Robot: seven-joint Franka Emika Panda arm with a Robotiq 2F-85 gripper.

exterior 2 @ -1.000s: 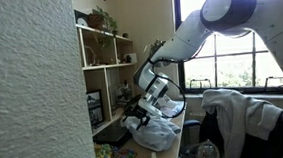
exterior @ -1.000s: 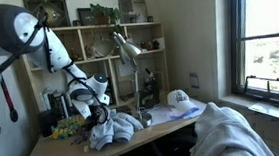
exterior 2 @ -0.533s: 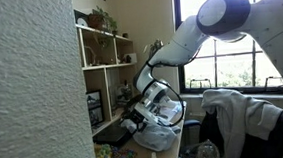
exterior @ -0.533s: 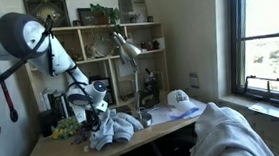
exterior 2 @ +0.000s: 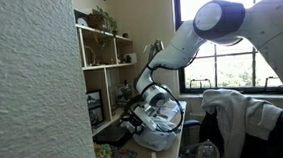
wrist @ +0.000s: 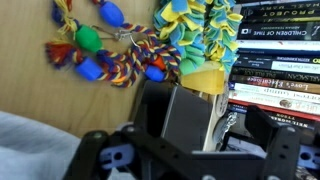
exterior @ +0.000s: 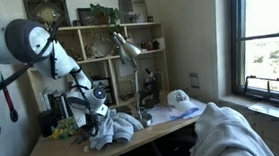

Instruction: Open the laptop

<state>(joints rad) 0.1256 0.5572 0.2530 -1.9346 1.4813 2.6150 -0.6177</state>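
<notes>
- wrist view: no laptop can be made out for certain; a dark slab (wrist: 190,115) stands by the books (wrist: 275,60), so opening looks not yet done.
- tool (wrist: 185,160) low over the table (exterior: 55,153); it is open.

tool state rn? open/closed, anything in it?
Tool: open, with a dark flat panel edge between the fingers; the wrist view does not settle whether they clamp it. The exterior views show it low over the desk.

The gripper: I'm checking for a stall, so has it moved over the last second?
Yes. In an exterior view the gripper has shifted slightly left, away from the desk lamp, staying low over the desk.
</notes>
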